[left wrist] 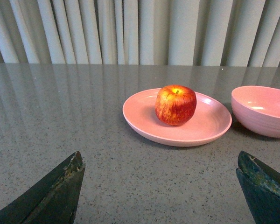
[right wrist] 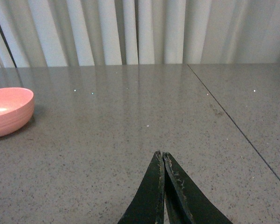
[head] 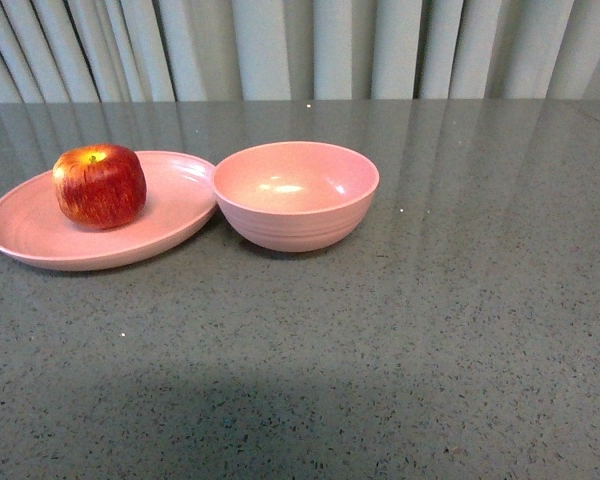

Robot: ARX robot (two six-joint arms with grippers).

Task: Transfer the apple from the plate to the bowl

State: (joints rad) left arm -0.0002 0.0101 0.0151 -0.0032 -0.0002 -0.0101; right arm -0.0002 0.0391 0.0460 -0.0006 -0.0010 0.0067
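Observation:
A red apple (head: pixel 100 186) with yellow streaks rests upright on the shallow pink plate (head: pixel 25 228) at the left of the table. Touching the plate's right rim stands the deep pink bowl (head: pixel 295 193), holding nothing. Neither arm shows in the front view. In the left wrist view my left gripper (left wrist: pixel 161 163) is open, its dark fingers spread wide over bare table, well short of the plate (left wrist: pixel 206 126), the apple (left wrist: pixel 175 104) and the bowl (left wrist: pixel 263 111). My right gripper (right wrist: pixel 162 155) is shut with nothing in it, far from the bowl (right wrist: pixel 8 112).
The grey speckled tabletop (head: pixel 400 340) runs back to a pale pleated curtain (head: pixel 310 45). A seam (right wrist: pixel 233 123) crosses the table in the right wrist view.

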